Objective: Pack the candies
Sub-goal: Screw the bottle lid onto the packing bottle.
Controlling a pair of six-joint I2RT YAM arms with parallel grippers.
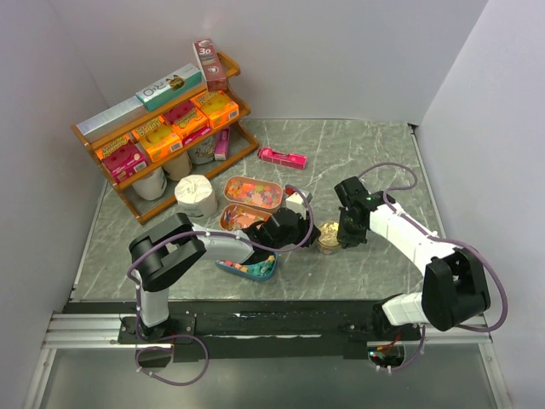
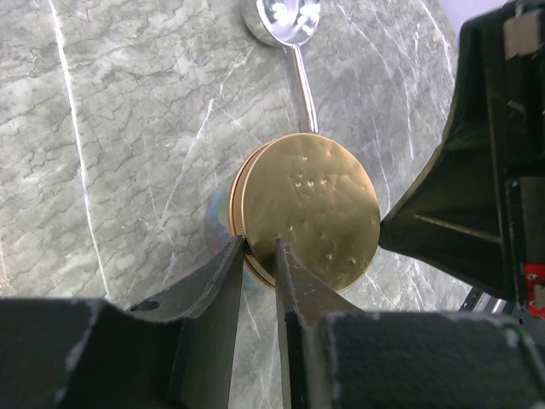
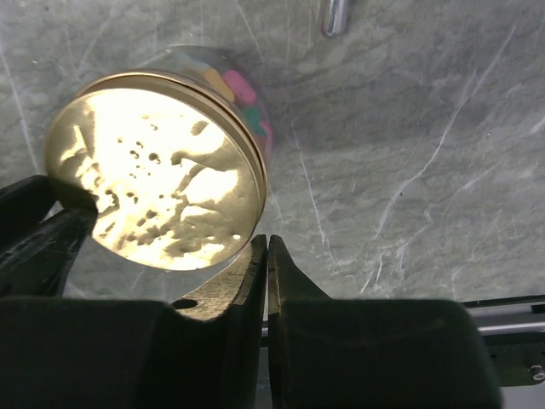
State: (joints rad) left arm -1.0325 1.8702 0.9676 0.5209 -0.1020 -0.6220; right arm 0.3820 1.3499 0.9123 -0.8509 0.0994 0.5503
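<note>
The candies (image 1: 253, 192) lie loose in an open copper tin, and more show through the glass of a small jar (image 3: 244, 92). The jar's gold lid (image 1: 328, 239) sits on top of it at the table's middle. My left gripper (image 2: 260, 245) is part open on the rim of the lid (image 2: 311, 204), one finger outside and one on top. My right gripper (image 3: 266, 243) is shut and empty, its tips beside the lid (image 3: 153, 170). In the top view the left gripper (image 1: 305, 232) and the right gripper (image 1: 345, 239) flank the jar.
A second tin (image 1: 241, 217) and a blue tin (image 1: 251, 268) hold more candies. A metal spoon (image 2: 285, 21) lies just past the jar. A pink box (image 1: 281, 157) lies behind. A wooden shelf (image 1: 162, 128) with boxes stands at the back left, with a paper roll (image 1: 196, 194) beside it.
</note>
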